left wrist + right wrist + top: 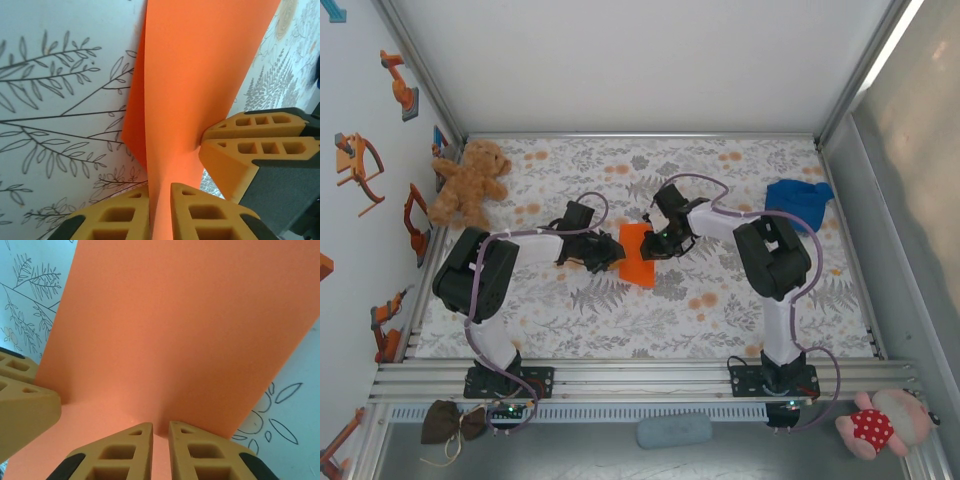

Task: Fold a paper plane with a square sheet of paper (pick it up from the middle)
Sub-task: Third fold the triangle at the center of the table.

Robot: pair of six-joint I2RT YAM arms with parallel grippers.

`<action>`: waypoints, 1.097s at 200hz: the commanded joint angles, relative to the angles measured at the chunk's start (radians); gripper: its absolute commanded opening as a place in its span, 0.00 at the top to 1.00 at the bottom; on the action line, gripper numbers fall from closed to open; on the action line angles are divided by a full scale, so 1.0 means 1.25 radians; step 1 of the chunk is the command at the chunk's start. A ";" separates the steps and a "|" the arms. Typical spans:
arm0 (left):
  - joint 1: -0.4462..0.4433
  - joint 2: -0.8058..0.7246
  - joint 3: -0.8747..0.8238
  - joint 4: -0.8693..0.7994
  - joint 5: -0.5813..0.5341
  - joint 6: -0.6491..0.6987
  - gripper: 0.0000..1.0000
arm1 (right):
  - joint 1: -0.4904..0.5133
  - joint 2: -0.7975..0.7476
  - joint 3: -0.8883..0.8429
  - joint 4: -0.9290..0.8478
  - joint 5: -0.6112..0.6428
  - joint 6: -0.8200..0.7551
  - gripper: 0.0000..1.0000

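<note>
At far left a bear (470,185) sits on the worktop (720,300). Next comes my left claw (604,254), clamped on the paper (638,258), with the sheet squeezed thin between its pads (112,220) (it curls into a fold just past them). The paper hangs over mid-worktop between my two claws. I cannot tell whether its near end touches down. My right claw (656,245) is closed on it too, just beside the left. Further right, a blue cloth (798,203) lies well apart.

Bright, even overhead light, faint soft shadows, slight blur on the near fingers (120,455)
</note>
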 commanded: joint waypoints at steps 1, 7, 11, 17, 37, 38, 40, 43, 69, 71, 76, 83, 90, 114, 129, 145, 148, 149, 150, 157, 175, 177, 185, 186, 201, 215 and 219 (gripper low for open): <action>0.002 0.013 0.018 0.000 0.024 -0.008 0.89 | -0.007 -0.049 -0.031 0.015 0.025 0.011 0.82; 0.002 0.011 0.017 0.001 0.024 -0.010 0.92 | -0.007 -0.062 -0.034 0.020 0.028 0.013 0.81; 0.001 0.011 0.017 0.000 0.024 -0.013 0.94 | -0.007 -0.073 -0.038 0.025 0.030 0.014 0.81; 0.002 0.009 0.017 0.000 0.025 -0.016 0.96 | -0.007 -0.090 -0.043 0.030 0.037 0.018 0.80; 0.000 0.003 0.016 0.006 0.027 -0.034 1.00 | -0.007 -0.163 -0.073 0.060 0.081 0.027 0.72; 0.000 0.003 0.016 0.006 0.027 -0.035 1.00 | -0.007 -0.166 -0.074 0.061 0.082 0.027 0.71; 0.001 0.003 0.016 0.006 0.027 -0.038 1.00 | -0.007 -0.175 -0.079 0.063 0.089 0.027 0.70; 0.001 0.001 0.016 0.006 0.027 -0.042 1.00 | -0.007 -0.186 -0.086 0.067 0.095 0.027 0.70; -0.002 -0.008 0.013 0.021 0.031 -0.085 1.00 | 0.000 -0.278 -0.151 0.104 0.154 0.013 0.63; -0.002 -0.009 0.013 0.022 0.031 -0.088 1.00 | 0.001 -0.284 -0.157 0.108 0.159 0.012 0.62; -0.003 -0.011 0.013 0.025 0.032 -0.096 1.00 | 0.006 -0.300 -0.171 0.113 0.175 0.005 0.61; -0.005 -0.012 0.015 0.026 0.033 -0.106 1.00 | 0.017 -0.320 -0.187 0.120 0.197 -0.004 0.60; -0.006 -0.013 0.018 0.021 0.034 -0.114 1.00 | 0.028 -0.341 -0.201 0.124 0.221 -0.015 0.60; -0.008 -0.009 0.030 0.007 0.041 -0.144 1.00 | 0.089 -0.386 -0.239 0.145 0.305 -0.055 0.58; -0.009 -0.004 0.036 0.003 0.046 -0.158 1.00 | 0.130 -0.396 -0.250 0.157 0.342 -0.084 0.57; -0.010 0.000 0.043 -0.006 0.048 -0.171 1.00 | 0.169 -0.393 -0.256 0.174 0.364 -0.113 0.57; -0.011 0.001 0.045 -0.008 0.049 -0.172 1.00 | 0.175 -0.391 -0.256 0.175 0.366 -0.119 0.56; -0.010 0.001 0.045 -0.008 0.049 -0.173 1.00 | 0.177 -0.390 -0.256 0.177 0.367 -0.120 0.56; -0.010 0.002 0.046 -0.009 0.049 -0.173 1.00 | 0.179 -0.389 -0.255 0.177 0.368 -0.122 0.56; -0.011 0.003 0.049 -0.014 0.049 -0.175 1.00 | 0.191 -0.382 -0.254 0.181 0.374 -0.132 0.56; -0.010 0.010 0.055 -0.021 0.049 -0.180 1.00 | 0.213 -0.359 -0.249 0.192 0.369 -0.155 0.55; -0.010 0.009 0.054 -0.021 0.048 -0.180 1.00 | 0.215 -0.356 -0.249 0.192 0.368 -0.157 0.55; -0.010 0.012 0.056 -0.023 0.049 -0.182 1.00 | 0.225 -0.346 -0.244 0.193 0.363 -0.168 0.54; -0.010 0.011 0.056 -0.023 0.049 -0.182 1.00 | 0.226 -0.345 -0.243 0.192 0.362 -0.169 0.54; -0.011 0.019 0.057 -0.022 0.051 -0.186 1.00 | 0.243 -0.322 -0.232 0.191 0.362 -0.186 0.52; -0.011 0.021 0.057 -0.020 0.052 -0.189 1.00 | 0.254 -0.304 -0.220 0.189 0.364 -0.197 0.51; -0.011 0.021 0.057 -0.020 0.052 -0.191 1.00 | 0.256 -0.300 -0.218 0.189 0.364 -0.198 0.51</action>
